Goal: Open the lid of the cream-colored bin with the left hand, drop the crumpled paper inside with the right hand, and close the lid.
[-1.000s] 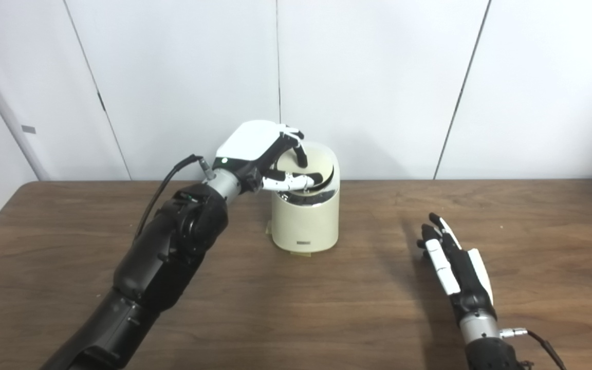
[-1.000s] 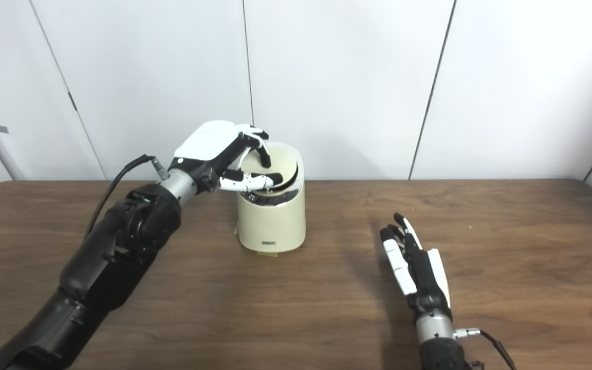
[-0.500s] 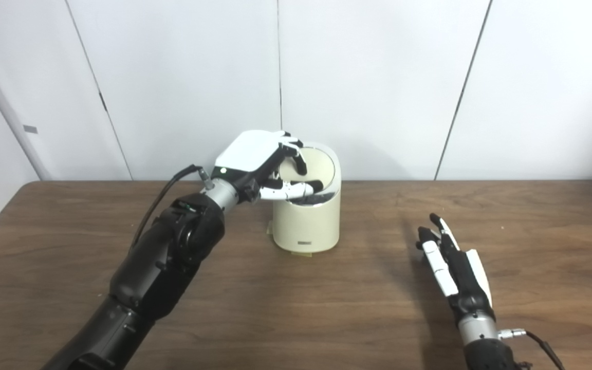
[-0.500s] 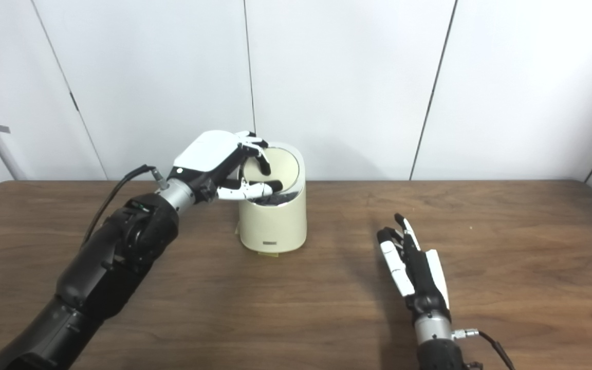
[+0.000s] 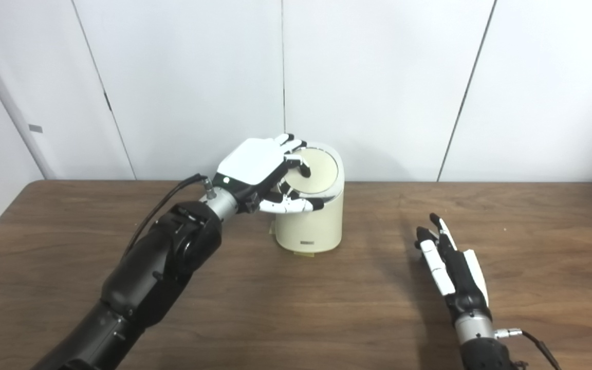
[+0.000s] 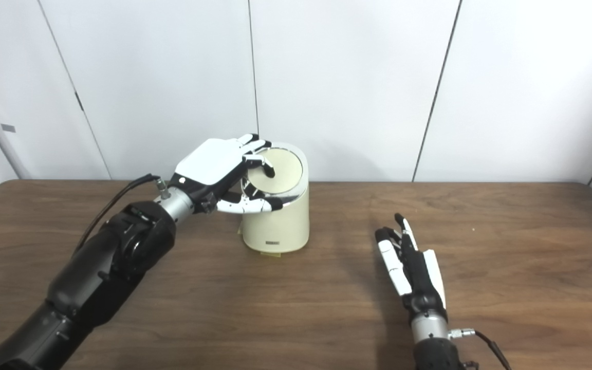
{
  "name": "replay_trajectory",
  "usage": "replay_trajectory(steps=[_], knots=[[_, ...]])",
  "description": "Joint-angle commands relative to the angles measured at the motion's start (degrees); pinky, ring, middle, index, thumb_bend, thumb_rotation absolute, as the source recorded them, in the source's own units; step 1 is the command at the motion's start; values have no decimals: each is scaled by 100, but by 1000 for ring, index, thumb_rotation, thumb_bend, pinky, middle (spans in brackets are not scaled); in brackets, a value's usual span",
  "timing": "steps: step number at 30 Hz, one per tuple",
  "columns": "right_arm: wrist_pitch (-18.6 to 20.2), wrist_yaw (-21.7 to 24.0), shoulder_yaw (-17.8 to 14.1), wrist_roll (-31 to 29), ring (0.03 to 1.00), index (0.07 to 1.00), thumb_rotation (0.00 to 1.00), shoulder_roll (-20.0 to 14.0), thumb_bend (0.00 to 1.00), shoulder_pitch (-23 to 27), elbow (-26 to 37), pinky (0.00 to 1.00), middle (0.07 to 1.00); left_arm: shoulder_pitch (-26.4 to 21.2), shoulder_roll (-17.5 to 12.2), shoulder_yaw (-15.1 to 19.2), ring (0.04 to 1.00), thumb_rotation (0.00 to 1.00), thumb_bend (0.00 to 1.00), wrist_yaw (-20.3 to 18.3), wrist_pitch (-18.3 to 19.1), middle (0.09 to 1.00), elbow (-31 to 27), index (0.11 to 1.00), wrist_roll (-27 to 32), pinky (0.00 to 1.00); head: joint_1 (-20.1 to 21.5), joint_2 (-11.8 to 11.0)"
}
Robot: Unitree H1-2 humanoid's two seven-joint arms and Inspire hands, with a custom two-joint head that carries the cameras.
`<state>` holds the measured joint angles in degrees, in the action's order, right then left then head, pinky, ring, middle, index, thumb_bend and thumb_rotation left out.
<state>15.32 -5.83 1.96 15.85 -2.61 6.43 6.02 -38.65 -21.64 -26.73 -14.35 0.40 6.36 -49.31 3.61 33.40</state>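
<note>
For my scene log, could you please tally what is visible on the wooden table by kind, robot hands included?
Cream-colored cylindrical bin with round lid: 1
Robot hands: 2, the left hand on the lid, the right hand held above the brown wooden table
Crumpled paper: 0 visible
Total: 3

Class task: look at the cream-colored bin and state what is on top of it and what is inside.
On the bin: its lowered lid, with the left hand resting there. Inside: hidden by the lid.
</note>
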Motion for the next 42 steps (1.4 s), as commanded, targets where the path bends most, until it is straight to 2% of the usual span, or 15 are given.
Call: replay_trajectory(steps=[1, 5, 9, 14, 17, 21, 24, 26, 30, 33, 34, 36, 39, 42], knots=[[9, 48, -7, -76, 826, 978, 1000, 54, 612, 120, 156, 803, 881, 55, -47, -78, 992, 827, 620, -435, 55, 962, 40, 763, 35, 924, 5, 3], [57, 29, -88, -151, 838, 969, 990, 85, 602, 146, 151, 797, 887, 57, -15, 170, 981, 822, 623, -574, 158, 937, -328, 750, 389, 881, -20, 9], [29, 67, -126, -238, 847, 968, 993, 63, 588, 161, 123, 810, 896, 90, 95, 558, 955, 812, 631, -624, 459, 914, -767, 763, 737, 843, -8, 12], [-15, 81, -128, -287, 843, 950, 954, 20, 570, 165, 78, 793, 887, 219, 343, 1235, 914, 754, 560, -373, 694, 910, -1284, 869, 1229, 821, -37, -24], [20, 79, -138, -304, 836, 946, 942, 19, 559, 168, 79, 791, 883, 409, 500, 1662, 917, 721, 545, -172, 811, 921, -1509, 903, 1505, 833, -35, -31], [6, 104, -146, -326, 842, 948, 935, -20, 556, 165, 66, 795, 883, 814, 793, 2321, 961, 750, 522, -100, 1064, 955, -1721, 966, 2437, 933, -70, -17], [-29, 154, -144, -360, 847, 951, 950, -64, 548, 162, 29, 803, 886, 1102, 888, 2718, 973, 812, 502, -278, 1628, 982, -1915, 997, 3181, 966, -106, -27], [-12, 180, -147, -404, 843, 954, 950, -62, 517, 162, 26, 799, 887, 1311, 906, 2924, 995, 791, 476, -301, 1899, 997, -2035, 1000, 3586, 993, -115, -31], [19, 218, -147, -433, 831, 954, 958, -76, 496, 158, 23, 802, 884, 1875, 939, 3179, 1000, 786, 435, -65, 1834, 1000, -2098, 1000, 3902, 1000, -127, -25], [28, 235, -198, -524, 825, 947, 954, -76, 482, 153, 15, 806, 877, 2340, 1020, 3314, 1000, 804, 494, 86, 1850, 1000, -2128, 1000, 4106, 1000, -165, -33], [17, 239, -221, -569, 825, 942, 936, -65, 475, 152, 9, 812, 876, 2493, 1046, 3369, 1000, 829, 485, 109, 1813, 1000, -2110, 1000, 4235, 1000, -165, -33], [-19, 268, -264, -686, 832, 939, 923, -60, 464, 141, 20, 817, 877, 2779, 1131, 3454, 1000, 818, 487, 163, 1775, 1000, -2082, 1000, 4488, 1000, -183, -32], [-93, 283, -294, -796, 846, 932, 914, -64, 467, 121, 60, 825, 883, 3115, 1241, 3481, 1000, 833, 478, 273, 1519, 1000, -1978, 1000, 4688, 1000, -196, 2], [-161, 289, -303, -861, 860, 931, 921, -89, 528, 97, 97, 827, 893, 3313, 1404, 3554, 1000, 854, 440, 394, 1287, 1000, -1865, 1000, 4957, 1000, -211, 35]])
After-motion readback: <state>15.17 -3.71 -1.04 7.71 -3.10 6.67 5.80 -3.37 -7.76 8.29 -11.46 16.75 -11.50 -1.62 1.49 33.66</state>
